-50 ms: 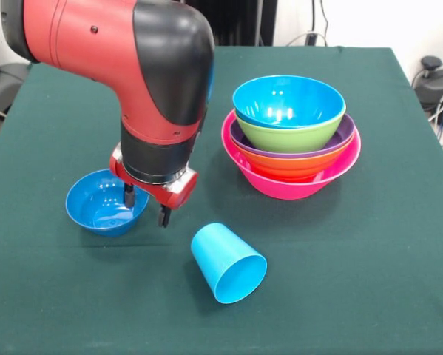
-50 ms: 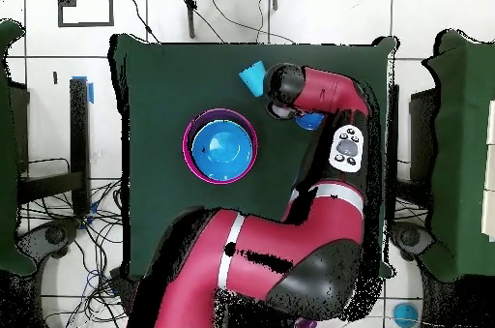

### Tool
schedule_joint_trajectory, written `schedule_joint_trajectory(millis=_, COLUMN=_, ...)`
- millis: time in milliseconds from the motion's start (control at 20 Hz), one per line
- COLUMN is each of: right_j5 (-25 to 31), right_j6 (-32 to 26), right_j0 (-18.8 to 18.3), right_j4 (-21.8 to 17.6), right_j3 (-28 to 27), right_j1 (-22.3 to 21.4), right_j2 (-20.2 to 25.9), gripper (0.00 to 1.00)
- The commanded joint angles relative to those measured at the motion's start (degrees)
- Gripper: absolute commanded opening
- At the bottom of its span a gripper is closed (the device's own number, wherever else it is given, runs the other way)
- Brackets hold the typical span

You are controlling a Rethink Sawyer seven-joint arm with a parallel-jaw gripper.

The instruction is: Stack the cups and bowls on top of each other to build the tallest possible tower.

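The green table (image 1: 369,296) fills the front view. The red and black arm (image 1: 132,66) comes down from the upper left of that view. Right of centre stands the tower (image 1: 291,137): a pink bowl (image 1: 295,185) at the bottom, then orange, purple and lime green, with a sky blue bowl (image 1: 288,100) on top. In the overhead view the tower (image 2: 220,145) sits left of centre, well apart from the arm's end at the upper right.

The blue cup (image 1: 228,262) lies on its side at lower centre, mouth toward the lower right, near the gripper (image 1: 146,207) but apart from it. A small blue bowl (image 1: 103,203) stands upright at the left. The gripper's two black fingers are spread, holding nothing; one finger (image 1: 129,196) dips over the small bowl's right rim, the other hangs just outside it.
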Motion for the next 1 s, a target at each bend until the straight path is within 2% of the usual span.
schedule_joint_trajectory(millis=50, right_j5=2.0, right_j6=-7.9, right_j0=-1.4, right_j4=-2.1, right_j3=-2.2, right_j1=0.6, right_j2=7.4, gripper=1.00)
schedule_joint_trajectory(millis=600, right_j5=-1.6, right_j6=-9.9, right_j0=-2.2, right_j4=-3.9, right_j3=2.2, right_j1=-1.0, right_j2=7.9, gripper=1.00)
schedule_joint_trajectory(millis=650, right_j5=-2.8, right_j6=-10.4, right_j0=-2.3, right_j4=-4.2, right_j3=2.9, right_j1=-1.3, right_j2=8.3, gripper=0.00)
schedule_joint_trajectory(millis=750, right_j5=-3.9, right_j6=-10.7, right_j0=-2.5, right_j4=-4.1, right_j3=3.8, right_j1=-1.6, right_j2=8.8, gripper=0.00)
schedule_joint_trajectory(millis=1000, right_j5=-2.2, right_j6=-8.6, right_j0=-1.8, right_j4=-4.4, right_j3=3.2, right_j1=-1.2, right_j2=7.8, gripper=0.00)
